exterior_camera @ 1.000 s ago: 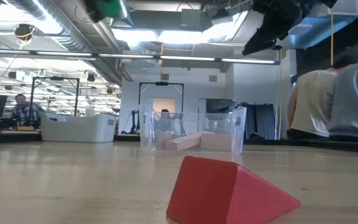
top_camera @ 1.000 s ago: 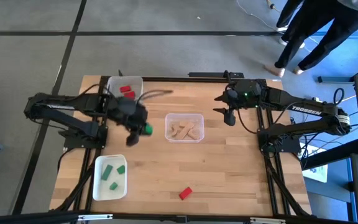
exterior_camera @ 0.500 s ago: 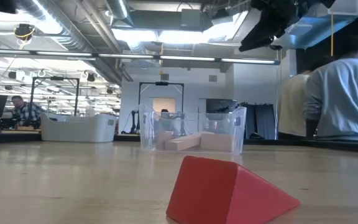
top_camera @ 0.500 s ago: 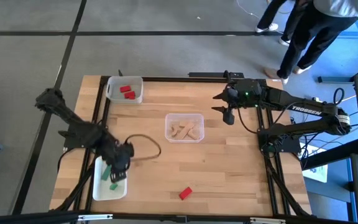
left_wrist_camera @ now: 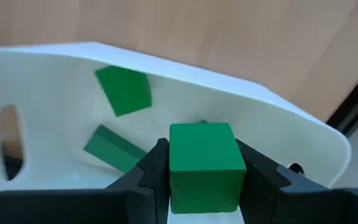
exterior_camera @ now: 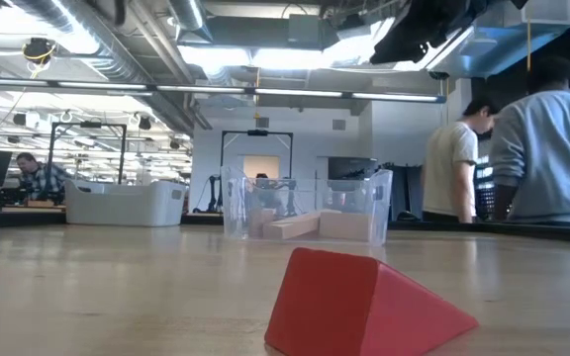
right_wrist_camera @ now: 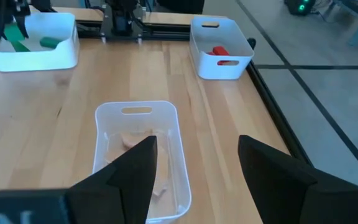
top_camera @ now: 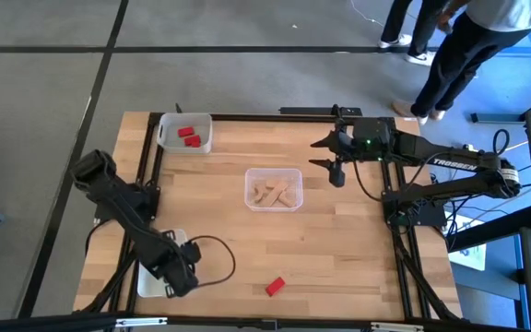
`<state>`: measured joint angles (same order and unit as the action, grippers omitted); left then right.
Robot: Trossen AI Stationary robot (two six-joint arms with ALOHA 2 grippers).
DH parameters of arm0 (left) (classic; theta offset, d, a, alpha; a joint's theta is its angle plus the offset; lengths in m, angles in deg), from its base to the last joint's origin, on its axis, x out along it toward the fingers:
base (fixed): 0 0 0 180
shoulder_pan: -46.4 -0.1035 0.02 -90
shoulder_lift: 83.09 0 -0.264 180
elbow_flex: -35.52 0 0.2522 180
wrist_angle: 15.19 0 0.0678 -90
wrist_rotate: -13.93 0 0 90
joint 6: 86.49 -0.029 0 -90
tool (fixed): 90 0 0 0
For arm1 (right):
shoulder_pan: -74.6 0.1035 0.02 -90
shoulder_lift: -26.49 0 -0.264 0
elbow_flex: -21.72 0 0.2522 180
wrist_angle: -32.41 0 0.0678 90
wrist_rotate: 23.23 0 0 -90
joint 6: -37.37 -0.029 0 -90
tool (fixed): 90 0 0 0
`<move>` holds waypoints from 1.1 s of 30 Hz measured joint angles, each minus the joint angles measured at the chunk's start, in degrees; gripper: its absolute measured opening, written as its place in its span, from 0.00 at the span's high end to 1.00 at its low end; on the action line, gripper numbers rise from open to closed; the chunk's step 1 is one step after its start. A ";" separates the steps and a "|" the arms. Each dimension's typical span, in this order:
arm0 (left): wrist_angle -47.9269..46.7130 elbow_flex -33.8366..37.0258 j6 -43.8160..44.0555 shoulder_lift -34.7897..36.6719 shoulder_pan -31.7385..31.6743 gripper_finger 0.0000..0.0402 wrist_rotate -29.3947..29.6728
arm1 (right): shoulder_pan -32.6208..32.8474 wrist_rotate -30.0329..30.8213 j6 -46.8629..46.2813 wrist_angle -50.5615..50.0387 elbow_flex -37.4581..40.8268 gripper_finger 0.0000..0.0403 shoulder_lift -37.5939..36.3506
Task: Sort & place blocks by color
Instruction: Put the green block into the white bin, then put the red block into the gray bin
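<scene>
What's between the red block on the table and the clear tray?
Nothing: bare wood between the red block and the clear tray in the high view; the low view agrees.

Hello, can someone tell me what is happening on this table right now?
The left gripper holds a green block over the white tray that already contains three green blocks. The right gripper waits open above the clear tray of plain wooden blocks. One red block lies loose on the table.

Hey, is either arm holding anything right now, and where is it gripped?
The left tool holds a green block by its two opposite side faces, over the white tray. The right tool is open, holding nothing.
</scene>
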<state>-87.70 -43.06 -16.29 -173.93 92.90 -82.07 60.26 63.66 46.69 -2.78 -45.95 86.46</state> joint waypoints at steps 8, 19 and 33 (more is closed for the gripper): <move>2.39 -0.02 0.19 -4.62 0.02 0.68 -1.60 | 0.03 -0.02 0.00 1.11 0.00 0.44 0.00; 2.39 -0.02 -2.80 -5.73 -0.07 0.57 1.46 | 0.03 -0.02 -0.17 1.04 0.00 0.44 0.00; 2.20 -0.02 3.65 -1.57 -2.54 0.56 2.64 | 0.03 -0.13 -3.76 1.00 0.00 0.44 0.00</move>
<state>-85.50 -43.08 -12.64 -175.50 90.37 -79.43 60.29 63.53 42.93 -1.77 -45.95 86.46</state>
